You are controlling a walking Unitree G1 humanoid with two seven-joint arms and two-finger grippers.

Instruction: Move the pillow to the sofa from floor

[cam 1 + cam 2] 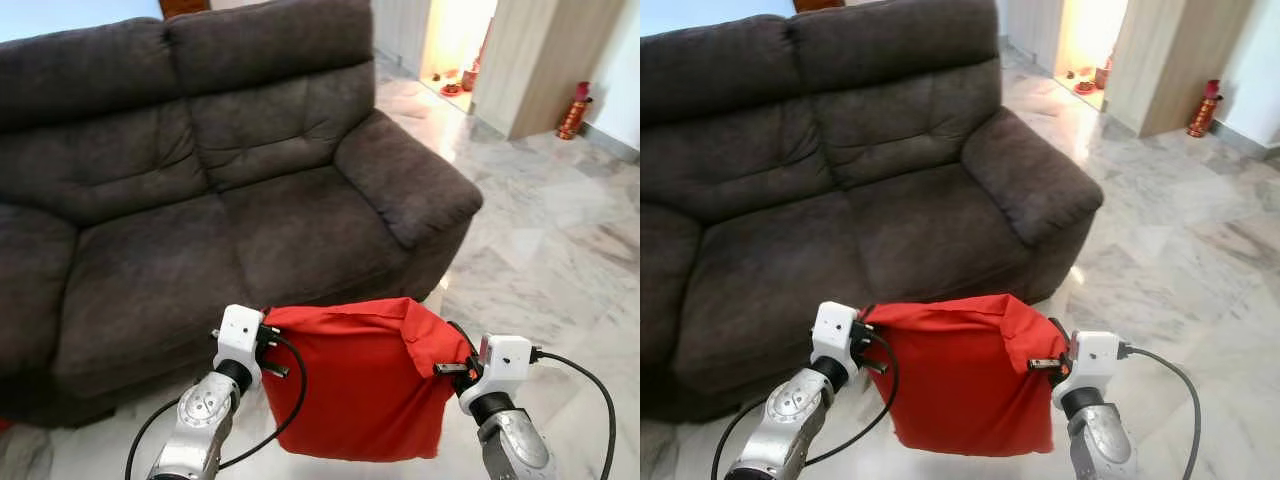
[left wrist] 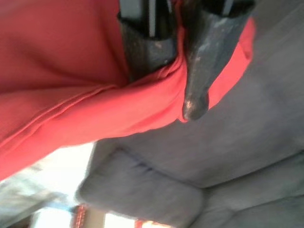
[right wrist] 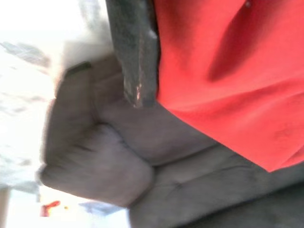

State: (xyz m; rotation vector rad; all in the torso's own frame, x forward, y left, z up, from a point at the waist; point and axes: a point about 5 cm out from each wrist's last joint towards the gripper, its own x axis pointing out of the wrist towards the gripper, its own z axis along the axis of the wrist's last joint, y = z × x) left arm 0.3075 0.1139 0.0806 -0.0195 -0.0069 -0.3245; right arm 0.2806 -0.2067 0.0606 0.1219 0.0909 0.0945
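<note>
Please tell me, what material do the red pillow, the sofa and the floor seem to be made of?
Red pillow: thin matte woven cloth, probably cotton or polyester; it folds and creases where both jaws pinch it.
Sofa: dark brown-grey, suede-like microfibre or velvet by its soft, mottled nap.
Floor: polished marble or marble-look tile; grey veins, seams and glossy reflections.

Quick count: one red pillow (image 1: 365,380), one dark brown sofa (image 1: 200,200) with two seat cushions, and two end effectors, left end effector (image 1: 268,342) and right end effector (image 1: 452,368). There's also one red vase (image 1: 574,111) on the floor by the wall.
</note>
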